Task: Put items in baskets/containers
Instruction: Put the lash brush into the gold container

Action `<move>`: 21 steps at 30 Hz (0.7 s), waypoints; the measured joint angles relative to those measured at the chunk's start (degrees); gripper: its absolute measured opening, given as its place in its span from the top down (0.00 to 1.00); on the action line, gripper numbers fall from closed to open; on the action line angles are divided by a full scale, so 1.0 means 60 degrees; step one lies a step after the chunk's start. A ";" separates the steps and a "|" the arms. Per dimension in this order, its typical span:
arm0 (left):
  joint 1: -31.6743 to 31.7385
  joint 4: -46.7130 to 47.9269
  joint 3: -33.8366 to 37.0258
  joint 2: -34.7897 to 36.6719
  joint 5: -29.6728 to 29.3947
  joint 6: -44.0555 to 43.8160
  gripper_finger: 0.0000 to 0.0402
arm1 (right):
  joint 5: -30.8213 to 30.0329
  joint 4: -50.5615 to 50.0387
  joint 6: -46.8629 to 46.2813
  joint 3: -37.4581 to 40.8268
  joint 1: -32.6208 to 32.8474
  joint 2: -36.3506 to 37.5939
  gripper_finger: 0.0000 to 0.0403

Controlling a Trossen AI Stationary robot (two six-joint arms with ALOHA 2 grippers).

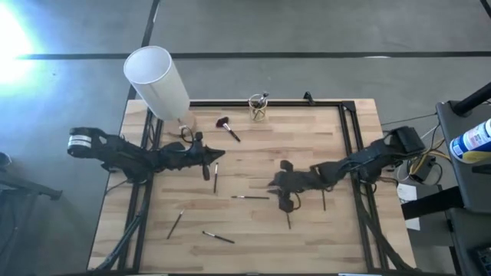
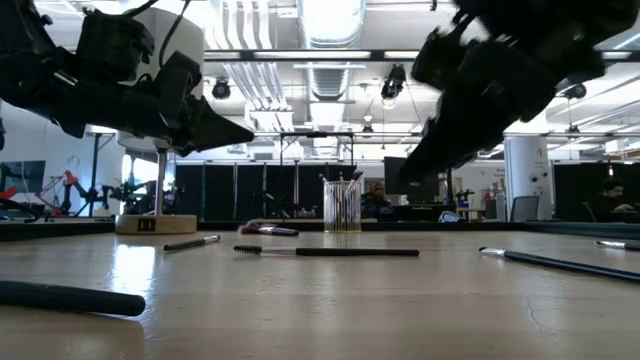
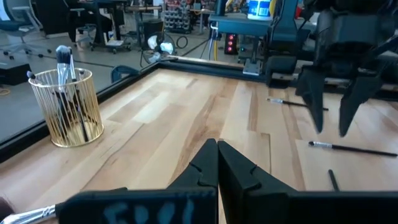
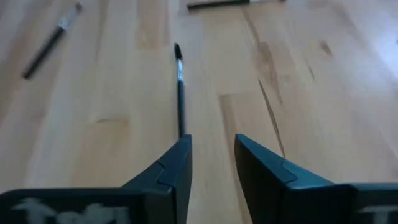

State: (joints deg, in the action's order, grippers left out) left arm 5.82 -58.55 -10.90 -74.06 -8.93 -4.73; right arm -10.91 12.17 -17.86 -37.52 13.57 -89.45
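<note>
- Covering most of the overhead frame is a pale wooden worktop (image 1: 253, 222) of long planks, edged by a dark metal frame, on a grey concrete floor.
- A big white cylinder (image 1: 157, 83) stands at the worktop's upper left corner.
- The cup (image 1: 258, 106), a gold wire-sided holder, sits at the upper middle edge with a few brushes upright in it.
- A bushy-headed brush (image 1: 227, 128) lies just left of the cup.
- Thin brushes lie scattered: one in the middle (image 1: 251, 197), two toward the lower left (image 1: 176, 223) (image 1: 219, 237), one near the left claw (image 1: 215, 176).
- The left claw (image 1: 217, 157) hovers at the centre left, its fingers pressed together and empty.
- The right claw (image 1: 279, 192) hangs right of centre, fingers apart, above a brush (image 4: 180, 87) that lies apart from them on the wood.
- Seen from worktop height, the room behind is a large hall with strip ceiling lights, ducts, dark partitions and other workstations.
- At the right edge of the overhead frame, a dark cart holds a blue and white bottle (image 1: 474, 139) and cables.
</note>
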 joint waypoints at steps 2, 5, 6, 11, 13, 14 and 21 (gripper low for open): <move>0.0000 0.0027 0.0000 0.0000 0.0004 0.0002 1.00 | 0.0117 -0.0076 0.0239 -0.0223 -0.0101 -0.0414 0.70; 0.0000 0.0107 0.0004 -0.0002 0.0004 0.0000 1.00 | 0.0232 -0.0456 0.0542 -0.0784 -0.0088 -0.1053 0.71; 0.0000 0.0107 0.0002 -0.0003 0.0004 0.0000 1.00 | 0.0324 -0.0804 0.0574 -0.1002 -0.0081 -0.1232 0.71; 0.0000 0.0175 0.0000 0.0000 0.0007 -0.0020 1.00 | 0.0610 -0.2356 0.0666 -0.2096 -0.0103 -0.2025 0.75; 0.0000 0.0224 0.0000 -0.0004 0.0007 -0.0033 1.00 | 0.0606 -0.2887 0.0680 -0.2466 -0.0099 -0.2287 0.76; 0.0000 0.0250 0.0000 -0.0001 0.0007 -0.0034 1.00 | 0.0606 -0.3111 0.0683 -0.2655 -0.0099 -0.2412 0.77; 0.0000 0.0308 0.0000 -0.0007 0.0009 -0.0040 1.00 | 0.0679 -0.4586 0.0750 -0.3733 -0.0092 -0.3187 0.83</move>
State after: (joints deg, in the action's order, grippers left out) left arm 5.82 -56.70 -10.90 -74.11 -8.88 -4.97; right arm -6.83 -15.34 -13.36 -59.92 13.02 -108.56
